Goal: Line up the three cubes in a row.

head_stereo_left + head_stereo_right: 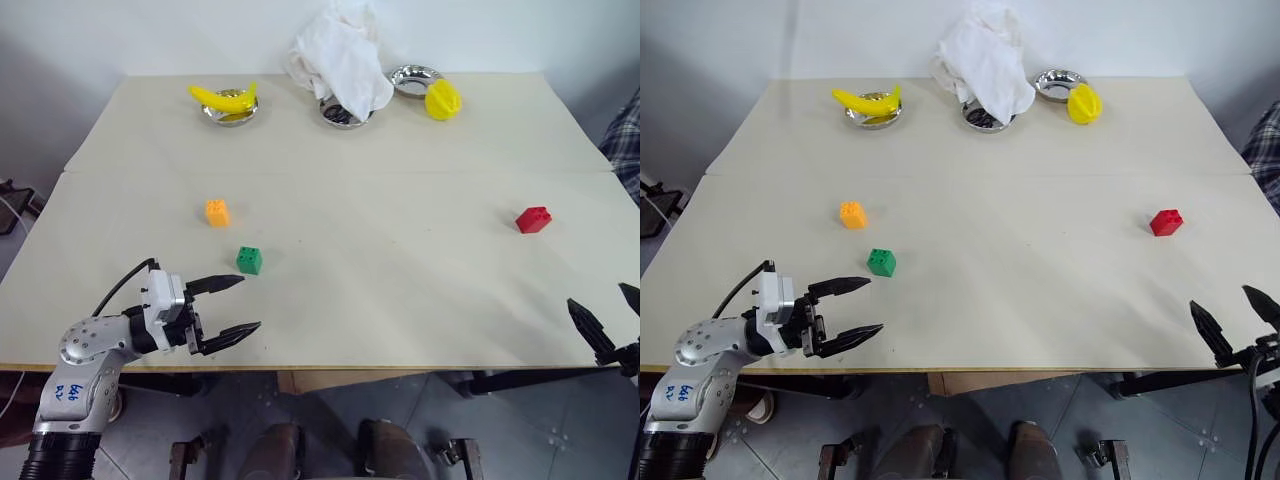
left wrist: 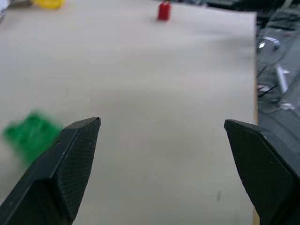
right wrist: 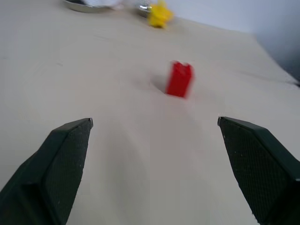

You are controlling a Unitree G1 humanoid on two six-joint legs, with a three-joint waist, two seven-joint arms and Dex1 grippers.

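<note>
The green cube (image 1: 249,260) stands on the table (image 1: 400,290) just beyond the tip of the left gripper's (image 1: 229,310) farther finger, close to it but not touching, and outside the gap between the two fingers. The orange cube (image 1: 217,212) stands a little farther out from those fingers, beyond the green one and slightly to its left, the two cubes near each other but apart. The red cube (image 1: 533,219) stands alone on the right half of the table, well apart from the other two and straight ahead of the right gripper (image 1: 1232,318), well beyond its fingertips; in the right wrist view it appears between the two fingers, with bare table between it and them.

Left gripper: fingers spread wide, holding nothing, over the near edge of the table. Right gripper: fingers likewise spread wide, holding nothing, over the table's near right part.

Along the far side of the table stand three metal bowls: one holds a yellow banana (image 1: 222,98), a white cloth (image 1: 343,55) lies over the middle one, and a rounded yellow toy fruit (image 1: 442,100) rests beside the third.
</note>
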